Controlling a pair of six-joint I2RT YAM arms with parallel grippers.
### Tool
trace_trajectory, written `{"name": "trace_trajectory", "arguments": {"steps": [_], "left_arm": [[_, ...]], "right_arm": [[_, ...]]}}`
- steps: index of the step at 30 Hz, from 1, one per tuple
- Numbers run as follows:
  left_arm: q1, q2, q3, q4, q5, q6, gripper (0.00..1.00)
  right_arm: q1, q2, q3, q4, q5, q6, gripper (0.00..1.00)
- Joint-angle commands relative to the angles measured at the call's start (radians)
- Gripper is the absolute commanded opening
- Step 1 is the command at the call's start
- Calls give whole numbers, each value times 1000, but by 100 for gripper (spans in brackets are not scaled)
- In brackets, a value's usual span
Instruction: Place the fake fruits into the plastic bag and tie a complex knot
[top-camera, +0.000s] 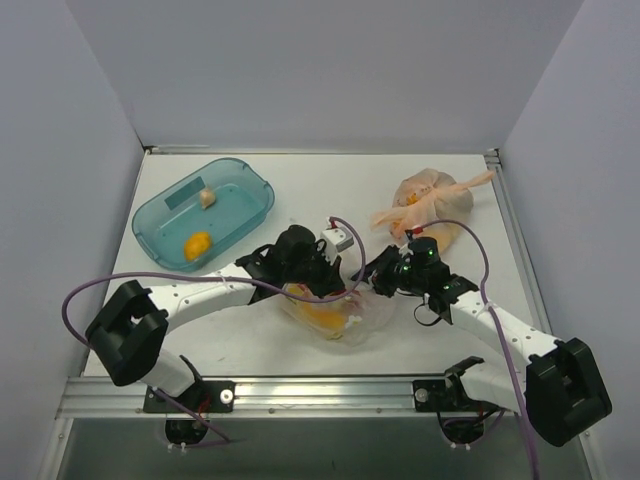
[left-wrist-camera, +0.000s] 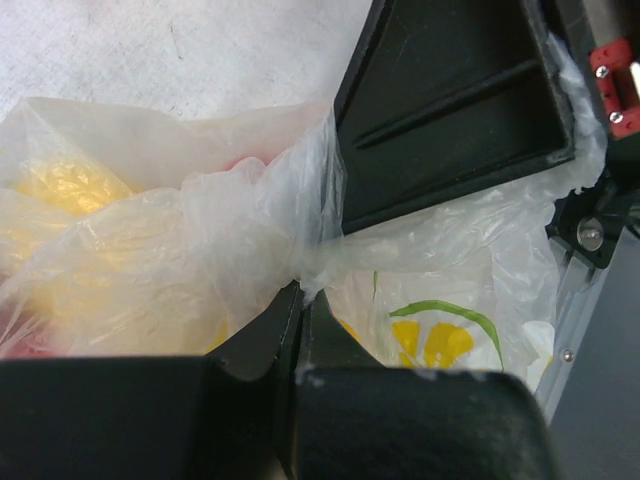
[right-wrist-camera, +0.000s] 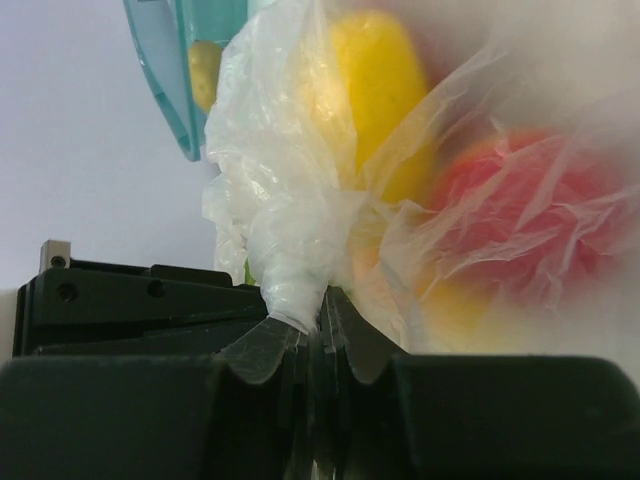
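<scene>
Bag (top-camera: 335, 315) clamped at both pincers, tying stage.
Pinched in the closed left pincer (left-wrist-camera: 303, 298) and the closed right pincer (right-wrist-camera: 313, 325): one bunched strand of film each. Slung between the two pincers, with fruits (right-wrist-camera: 378, 90) bulging just beyond the right fingertips. Expect thin, soft, crinkly, slippery film; probably light and easily torn. Take hold only on gathered, twisted film near the neck, never on a single layer or across a fruit. Appears to run lengthwise from one pincer to the other, each strand pointing straight into its jaws. Treat tying as unfinished.
</scene>
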Motion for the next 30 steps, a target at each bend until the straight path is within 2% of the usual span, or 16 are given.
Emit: {"name": "trace_trajectory", "arguments": {"steps": [1,2,3,4,6,8,9,12,14,17,18,21,24,27,30], "left_arm": [[39,-11,-28,17,51,-72,0],[48,-25,-56,42,68,-89,0],[59,-53,-70,84,68,-90,0],[62,-63,-79,95,68,-89,0],[68,-90,-95,99,91,-78,0],[73,-96,-95,91,97,-63,0],[73,-103,-92,77,97,-60,0],[77,-125,-92,53,111,-46,0],[76,-137,-88,39,108,-46,0],[74,-157,-88,-33,89,-54,0],[76,-160,-85,-59,85,-57,0],[76,-153,-73,-102,83,-70,0],[67,-124,-39,-153,85,-78,0],[63,-93,-16,-184,82,-83,0],[56,-67,-7,-172,72,-104,0]], "right_arm": [[-1,-56,30,177,-34,-23,8],[-1,-61,38,177,-53,-58,14],[-3,-70,65,150,-71,-98,29],[-7,-73,90,106,-105,-217,36],[-15,-84,149,-21,-134,-334,51],[-27,-91,185,-108,-160,-496,58],[-30,-99,208,-207,-166,-555,61],[-49,-122,283,-344,-194,-710,63],[-72,-127,334,-384,-203,-774,61],[-111,-105,377,-421,-168,-885,41],[-139,-69,384,-423,-159,-931,31],[-156,55,426,-421,-174,-988,14],[-152,170,437,-392,-234,-1016,5],[-135,234,417,-361,-310,-1022,0],[-96,246,380,-314,-364,-1014,0]]}}
